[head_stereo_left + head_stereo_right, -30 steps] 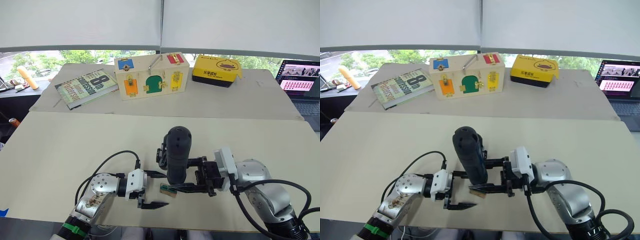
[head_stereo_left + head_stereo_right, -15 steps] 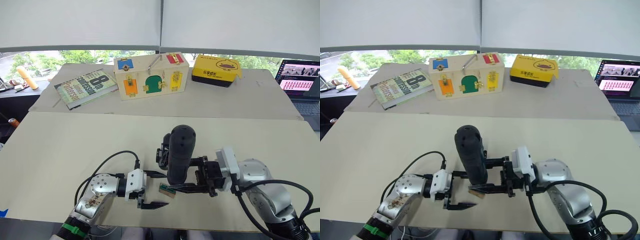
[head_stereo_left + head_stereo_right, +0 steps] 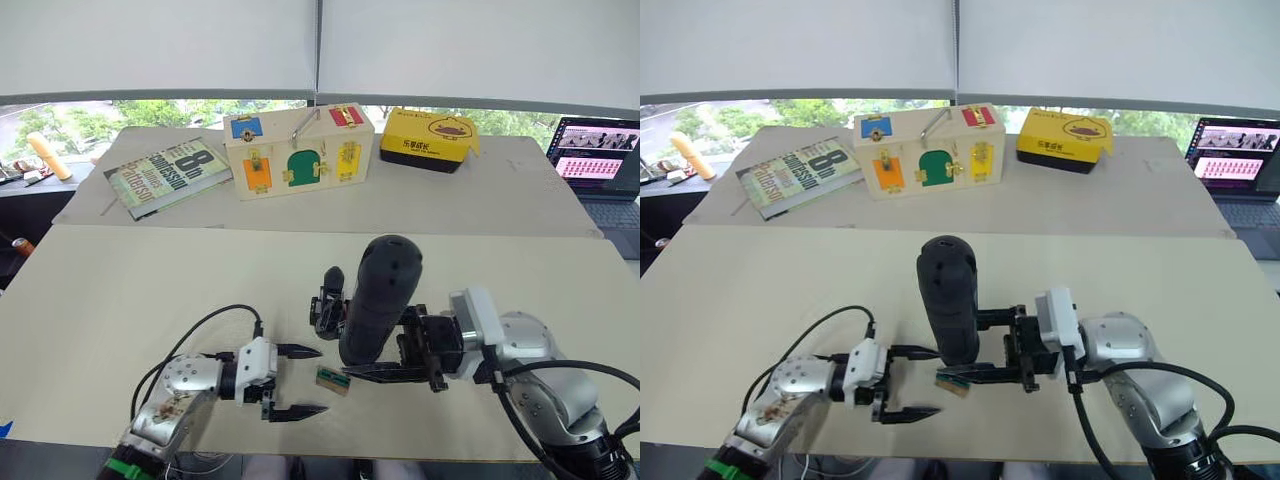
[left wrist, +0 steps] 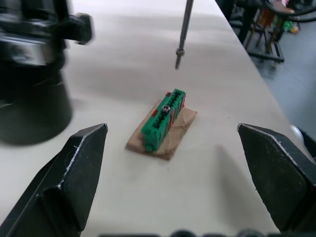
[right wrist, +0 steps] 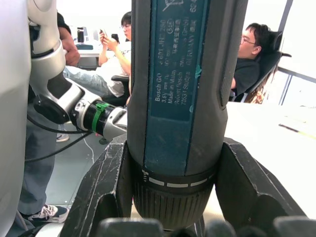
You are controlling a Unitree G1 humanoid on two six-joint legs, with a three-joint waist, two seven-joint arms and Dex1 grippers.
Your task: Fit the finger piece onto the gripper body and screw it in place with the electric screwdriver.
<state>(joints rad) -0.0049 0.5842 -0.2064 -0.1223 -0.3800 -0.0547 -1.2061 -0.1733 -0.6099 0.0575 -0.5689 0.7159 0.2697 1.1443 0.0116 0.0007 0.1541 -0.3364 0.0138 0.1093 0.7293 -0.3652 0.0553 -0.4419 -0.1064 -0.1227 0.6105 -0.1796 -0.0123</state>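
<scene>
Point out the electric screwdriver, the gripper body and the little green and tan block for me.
electric screwdriver [image 3: 378, 298]: left eye view, middle of its dark handle.
gripper body [image 3: 327, 308]: left eye view, the black block beside the handle.
green and tan block [image 4: 163, 120]: left wrist view, its green top strip.

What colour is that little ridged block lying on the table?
Green ridged block on a tan backing; clearest in the left wrist view.

— What's the right tool [image 5: 177, 207] holding?

— The electric screwdriver [image 5: 182, 98], upright, clamped between its 2 black fingers [image 5: 101, 192] low on the handle, at the ribbed collar.

— And behind it?

— The other robot arm [image 5: 74, 103] with a green band, 2 seated people [image 5: 249, 54], and the pale table [image 5: 266, 148].
</scene>
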